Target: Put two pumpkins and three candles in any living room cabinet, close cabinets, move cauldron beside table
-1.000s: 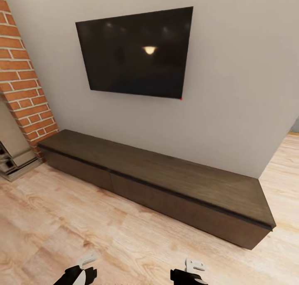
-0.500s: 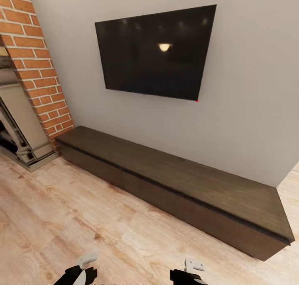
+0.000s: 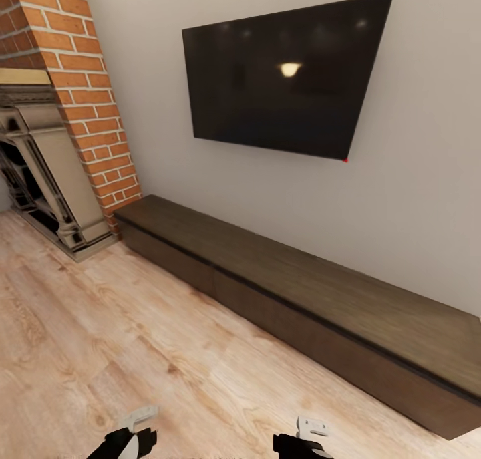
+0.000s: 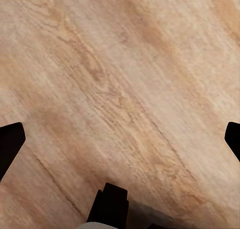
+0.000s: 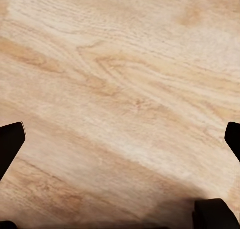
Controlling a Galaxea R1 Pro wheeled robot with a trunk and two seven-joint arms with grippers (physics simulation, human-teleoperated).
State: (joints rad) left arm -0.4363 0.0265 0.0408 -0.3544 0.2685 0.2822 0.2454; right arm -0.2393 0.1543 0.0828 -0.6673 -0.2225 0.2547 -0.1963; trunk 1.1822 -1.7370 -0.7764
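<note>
1. One pale wooden plank floor [image 3: 133,339] takes up the lower part of the head view, and both wrist views look straight down at it.
2. One grey wall [image 3: 427,178] rises behind the furniture.
3. One cabinet [image 3: 314,292], long, low and dark brown, stands on the floor with its back against the wall. Its long axis runs along the wall, from the near right end away to the far left end beside the brick. Its drawer fronts face out toward the robot, and I count two of them, both flush and closed. The flat top is bare.
4. One dark television [image 3: 287,78] hangs on the wall above the cabinet, with a lamp's reflection in the screen.
5. One red brick column [image 3: 87,91] stands at the left, just beside the cabinet's far end.
6. One grey fireplace surround [image 3: 47,172] sits left of the brick.
7. Two grippers: the left gripper [image 4: 120,139] and the right gripper [image 5: 120,134] each hang over bare floor with fingers spread wide apart, holding nothing.
</note>
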